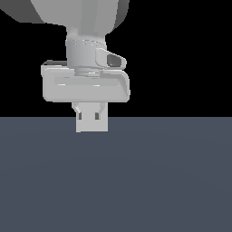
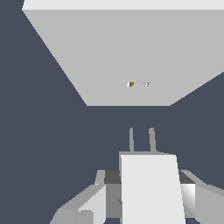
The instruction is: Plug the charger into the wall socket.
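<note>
Looking through the wrist camera, I've got the charger (image 2: 151,188) sitting right between the gripper (image 2: 144,199) fingers, a pale off-white block with its 2 grey prongs (image 2: 141,140) sticking out of the far face. A finger (image 2: 89,203) shows on one side of it and another on the opposite side, both pressed up against the block's flanks, so I read the fingers as clamped on the charger.

Ahead of the prongs is the wall socket (image 2: 122,52), a big flat off-white plate that fills most of the upper part of the wrist view. I can see its 2 tiny holes (image 2: 138,84) close together near the middle of the face, one with a brownish tint. The prongs point toward the plate and line up roughly with those holes, but there's a clear band of dark floor (image 2: 43,131) between prong tips and plate, so charger and socket are apart, not touching.

Over on the exterior view, I see the arm's hand (image 1: 86,86) from the side, wide and pale grey, hanging above the dark blue-grey floor. Below it the socket shows under the fingers as a small light block. The socket is visible from this camera.
</note>
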